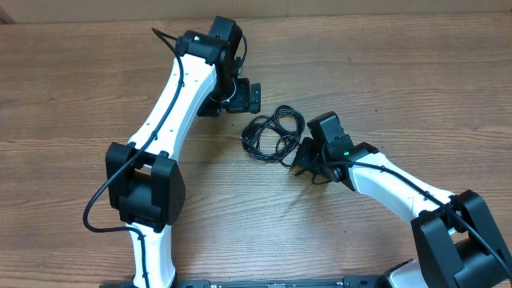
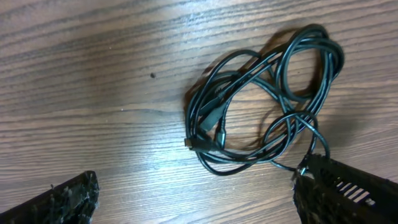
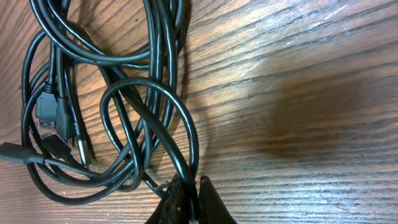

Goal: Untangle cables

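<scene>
Cables (image 1: 270, 130): thin black cords in one tangled bundle of overlapping loops, lying flat at the centre of the wooden tabletop (image 1: 80, 96), between the two arms.

Near side, right of the bundle: the right gripper (image 1: 299, 158) is at the near-right edge of the cables (image 3: 163, 62). Its jaws are pressed together on one strand where a loop runs down into the fingertips (image 3: 208, 202).

Centre: in the left wrist view, the cables (image 2: 214, 112) form several stacked loops. The plug ends (image 3: 48, 115) lie side by side within the bundle.

Far side, left of the bundle: the left gripper (image 1: 236, 102) is apart from the cables. Its jaws are spread wide and hold nothing; the two fingers (image 2: 62, 202) sit at the lower corners of its wrist view.
</scene>
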